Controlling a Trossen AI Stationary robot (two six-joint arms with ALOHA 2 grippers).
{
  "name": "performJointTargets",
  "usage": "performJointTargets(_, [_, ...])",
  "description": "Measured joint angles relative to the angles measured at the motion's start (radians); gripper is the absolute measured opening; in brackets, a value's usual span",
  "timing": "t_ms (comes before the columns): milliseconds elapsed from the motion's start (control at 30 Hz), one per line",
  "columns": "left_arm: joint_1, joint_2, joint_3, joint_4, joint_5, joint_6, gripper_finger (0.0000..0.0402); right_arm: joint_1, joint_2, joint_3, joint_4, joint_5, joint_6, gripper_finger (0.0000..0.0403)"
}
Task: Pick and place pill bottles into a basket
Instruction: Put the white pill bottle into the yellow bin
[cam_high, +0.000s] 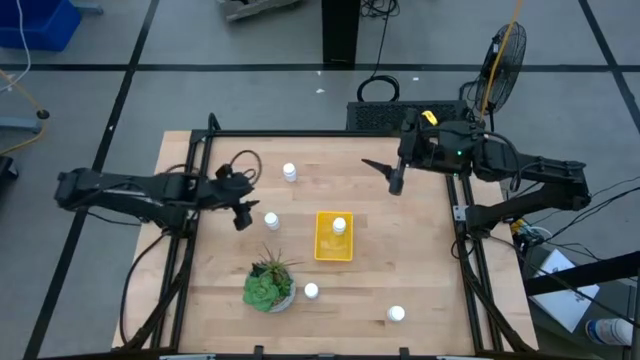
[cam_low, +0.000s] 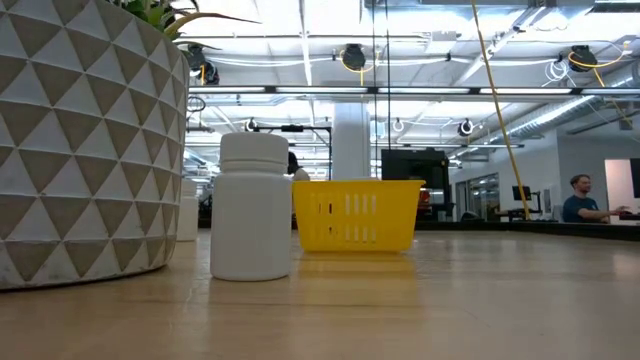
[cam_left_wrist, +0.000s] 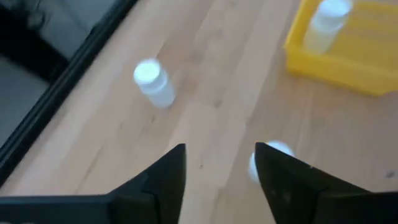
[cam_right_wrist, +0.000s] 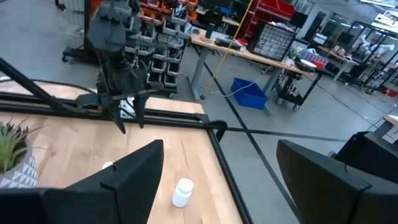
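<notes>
The yellow basket (cam_high: 334, 247) sits mid-table with one white pill bottle (cam_high: 339, 225) upright inside it. Other bottles stand on the wood: one far left (cam_high: 289, 172), one left of the basket (cam_high: 271, 220), one by the plant (cam_high: 311, 291), one near right (cam_high: 397, 314). My left gripper (cam_high: 240, 215) hovers open just left of the bottle beside the basket; in the left wrist view that bottle (cam_left_wrist: 278, 150) peeks from behind one finger (cam_left_wrist: 280, 180). My right gripper (cam_high: 386, 175) is open and empty over the far right of the table.
A green plant in a white patterned pot (cam_high: 268, 287) stands near the front edge, left of the basket, and fills the left of the low view (cam_low: 80, 140). A black frame rail (cam_high: 330, 133) runs along the table's far edge. A person (cam_low: 580, 197) sits far behind.
</notes>
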Motion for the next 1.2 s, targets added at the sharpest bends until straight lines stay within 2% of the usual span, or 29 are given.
performJointTargets(167, [0.053, 0.104, 0.045, -0.016, 0.154, -0.006, 0.0259, -0.004, -0.002, 0.000, -0.011, 0.009, -0.025, 0.0302])
performJointTargets(367, [0.091, 0.197, 0.078, -0.023, 0.333, -0.035, 0.0298, -0.044, -0.003, 0.000, -0.008, 0.128, -0.079, 0.0302])
performJointTargets(667, [0.092, 0.289, 0.098, -0.046, 0.424, -0.028, 0.0299, -0.111, -0.003, 0.000, -0.011, 0.126, -0.083, 0.0302])
performJointTargets(800, [0.092, 0.323, 0.098, -0.056, 0.430, -0.016, 0.0304, -0.133, -0.002, 0.000, -0.013, 0.123, -0.078, 0.0302])
performJointTargets(933, [0.092, 0.336, 0.098, -0.054, 0.430, -0.007, 0.0305, -0.171, -0.022, -0.007, -0.061, 0.019, -0.032, 0.0302])
performJointTargets(1067, [0.092, 0.335, 0.098, -0.040, 0.429, -0.005, 0.0299, -0.215, -0.146, -0.129, -0.040, -0.108, 0.026, 0.0302])
performJointTargets(1200, [0.092, 0.335, 0.098, -0.041, 0.428, 0.017, 0.0294, -0.260, -0.364, -0.372, 0.132, -0.109, 0.068, 0.0302])
